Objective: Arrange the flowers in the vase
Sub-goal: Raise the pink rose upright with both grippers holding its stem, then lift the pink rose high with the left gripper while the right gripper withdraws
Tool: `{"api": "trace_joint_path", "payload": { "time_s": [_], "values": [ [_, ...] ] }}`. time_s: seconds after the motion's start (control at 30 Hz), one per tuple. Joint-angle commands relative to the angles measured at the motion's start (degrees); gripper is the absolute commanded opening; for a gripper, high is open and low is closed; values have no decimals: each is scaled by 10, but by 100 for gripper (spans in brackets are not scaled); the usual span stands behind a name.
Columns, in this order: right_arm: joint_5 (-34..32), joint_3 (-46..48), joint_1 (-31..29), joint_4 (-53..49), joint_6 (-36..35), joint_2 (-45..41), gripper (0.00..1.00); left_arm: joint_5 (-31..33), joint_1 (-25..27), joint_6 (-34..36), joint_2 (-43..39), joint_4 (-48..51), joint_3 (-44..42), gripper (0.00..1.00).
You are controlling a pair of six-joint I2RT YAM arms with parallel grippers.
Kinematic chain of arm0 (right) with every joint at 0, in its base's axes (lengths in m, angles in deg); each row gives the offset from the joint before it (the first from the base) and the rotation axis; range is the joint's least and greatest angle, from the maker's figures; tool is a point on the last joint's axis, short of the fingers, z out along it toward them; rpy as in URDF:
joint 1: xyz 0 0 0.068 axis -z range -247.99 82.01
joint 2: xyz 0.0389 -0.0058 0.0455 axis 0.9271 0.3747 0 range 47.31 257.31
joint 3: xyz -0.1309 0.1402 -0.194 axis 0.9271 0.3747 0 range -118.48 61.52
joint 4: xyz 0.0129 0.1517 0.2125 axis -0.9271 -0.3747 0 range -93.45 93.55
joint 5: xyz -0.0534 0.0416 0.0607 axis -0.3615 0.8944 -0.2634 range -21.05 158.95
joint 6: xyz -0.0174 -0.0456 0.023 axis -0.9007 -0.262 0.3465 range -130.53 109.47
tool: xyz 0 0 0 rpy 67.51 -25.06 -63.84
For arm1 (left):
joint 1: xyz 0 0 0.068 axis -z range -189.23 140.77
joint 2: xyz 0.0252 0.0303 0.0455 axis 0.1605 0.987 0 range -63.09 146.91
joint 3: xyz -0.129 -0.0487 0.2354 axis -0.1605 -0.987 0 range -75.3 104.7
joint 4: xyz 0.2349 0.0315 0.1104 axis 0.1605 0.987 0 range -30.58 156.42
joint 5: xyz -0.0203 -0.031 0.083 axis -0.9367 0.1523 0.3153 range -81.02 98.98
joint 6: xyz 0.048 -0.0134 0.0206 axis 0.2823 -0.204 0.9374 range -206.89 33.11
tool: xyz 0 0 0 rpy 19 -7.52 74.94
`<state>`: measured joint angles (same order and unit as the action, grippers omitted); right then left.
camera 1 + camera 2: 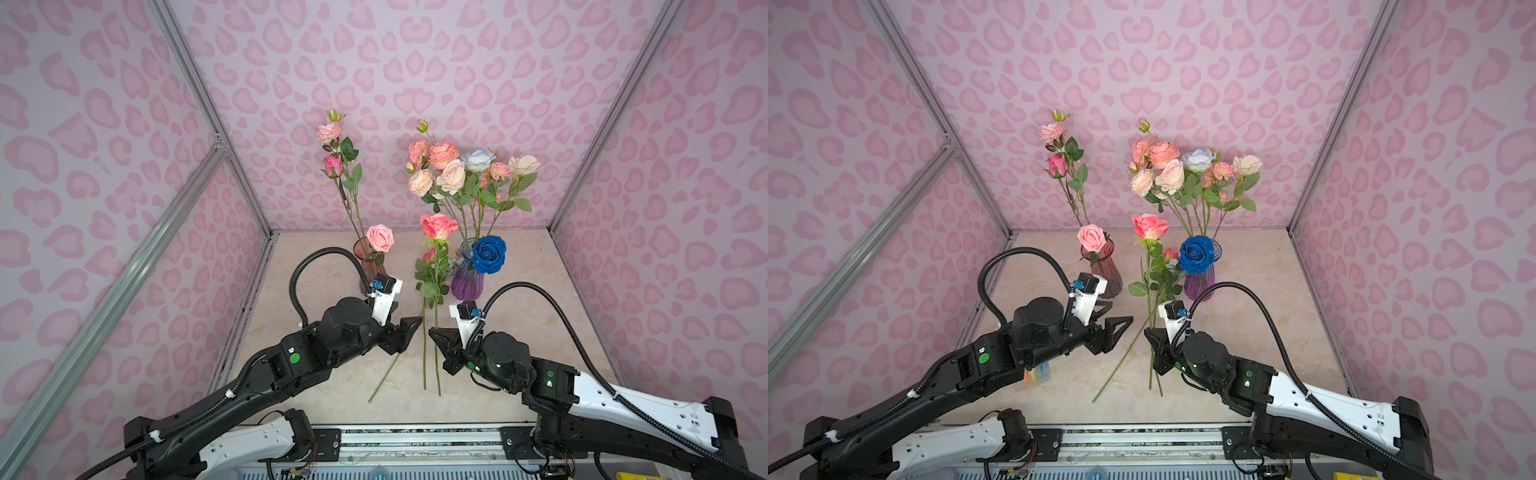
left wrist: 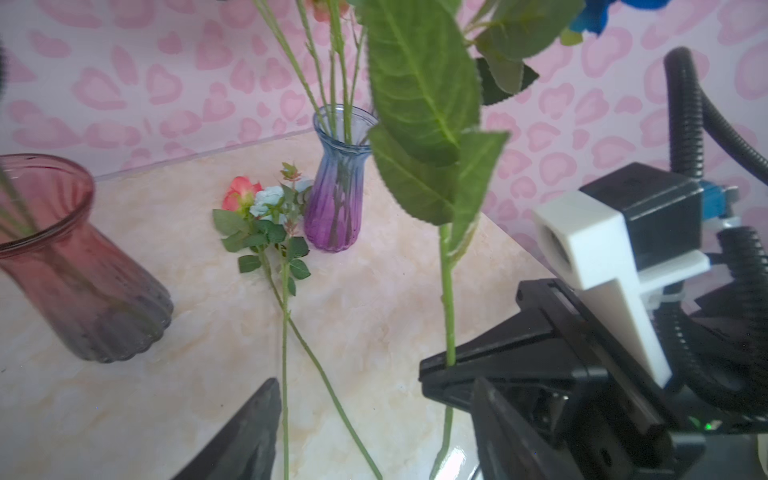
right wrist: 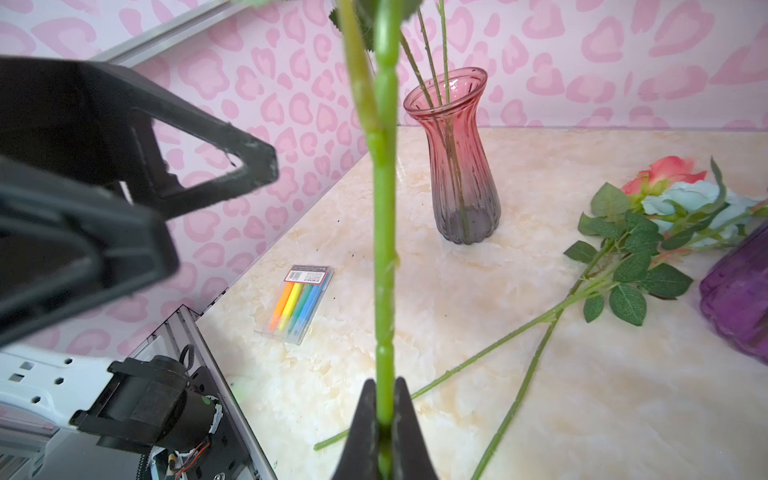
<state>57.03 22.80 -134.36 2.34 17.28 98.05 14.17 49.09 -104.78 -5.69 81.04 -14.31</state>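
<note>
While the right gripper [image 1: 433, 332] pinches the stem [image 1: 436, 316] of an upright pink rose [image 1: 438, 225] in both top views, the left gripper [image 1: 1121, 311] stands spread just beside that stem, holding nothing. From the left wrist, two loose flowers [image 2: 266, 208] lie on the table [image 2: 374, 291] beyond its fingers [image 2: 249, 436], beside the purple vase [image 2: 332, 199]. From the right wrist, closed fingers [image 3: 361, 428] clamp the stem [image 3: 384, 249]; the red vase [image 3: 457, 166] stands beyond them.

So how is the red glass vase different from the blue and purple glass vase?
The red glass vase fades to grey at its base; the blue and purple glass vase fades blue to purple. The red one holds few flowers; the other holds a big bunch. Both are ribbed and upright.
</note>
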Motion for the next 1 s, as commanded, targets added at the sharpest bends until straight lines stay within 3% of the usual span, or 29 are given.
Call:
{"api": "trace_joint_path", "payload": {
  "time_s": [0.0, 0.13, 0.23, 0.53, 0.63, 0.67, 0.77, 0.87, 0.97],
  "values": [
    [1, -3, -6, 21, -10, 2, 0, -67, 0, 33, 34, -45, 22, 71],
    [-2, 2, -12, 20, -8, -8, 0, -45, -1, 29, 63, -90, 28, 67],
    [1, 8, -12, 25, -4, -13, 0, -62, -1, 23, 76, -124, 24, 57],
    [7, 10, -13, 25, -5, -18, 0, -74, -1, 1, 87, -158, 17, 8],
    [7, 4, -15, 14, -2, -20, 38, -72, -1, 5, 75, -138, 34, 4],
    [4, 4, -17, 11, -2, -25, 44, -65, -1, 9, 68, -124, 48, 4],
    [-23, 15, -19, 6, -5, -49, 51, -49, 0, 42, 58, -45, 146, 4],
    [-66, 42, -17, 13, -13, -72, 53, 4, 0, 101, 58, 8, 255, 4],
    [-66, 46, -7, 5, -11, -82, 54, 36, 0, 159, 70, 26, 346, 4]
  ]
}}
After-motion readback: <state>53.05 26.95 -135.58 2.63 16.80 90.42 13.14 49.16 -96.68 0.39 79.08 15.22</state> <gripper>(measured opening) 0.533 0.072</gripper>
